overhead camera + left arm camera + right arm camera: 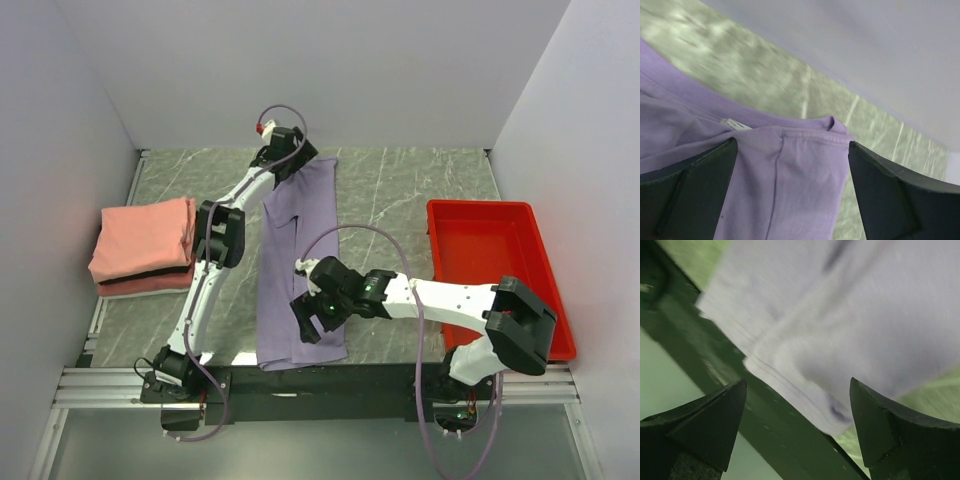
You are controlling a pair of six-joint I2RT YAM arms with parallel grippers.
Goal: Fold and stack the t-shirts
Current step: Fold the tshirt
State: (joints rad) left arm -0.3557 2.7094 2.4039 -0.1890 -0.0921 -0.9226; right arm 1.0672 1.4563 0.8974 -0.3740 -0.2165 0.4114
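A pale purple t-shirt point(298, 262) lies folded lengthwise in a long strip down the middle of the table. My left gripper point(287, 163) hovers open over its far collar end. In the left wrist view the collar seam point(805, 134) sits between the spread fingers point(695, 187). My right gripper point(307, 322) is open above the shirt's near end, where the hem corner point(805, 385) shows between its fingertips point(890, 430). A folded salmon-pink t-shirt point(145, 236) rests on a darker red t-shirt point(150, 284) at the left.
A red plastic tray point(480, 215) stands at the right, beside the right arm. Grey walls close in the table on three sides. A metal rail point(110, 385) runs along the near edge, and its dark bar point(765, 430) is nearer than the right gripper.
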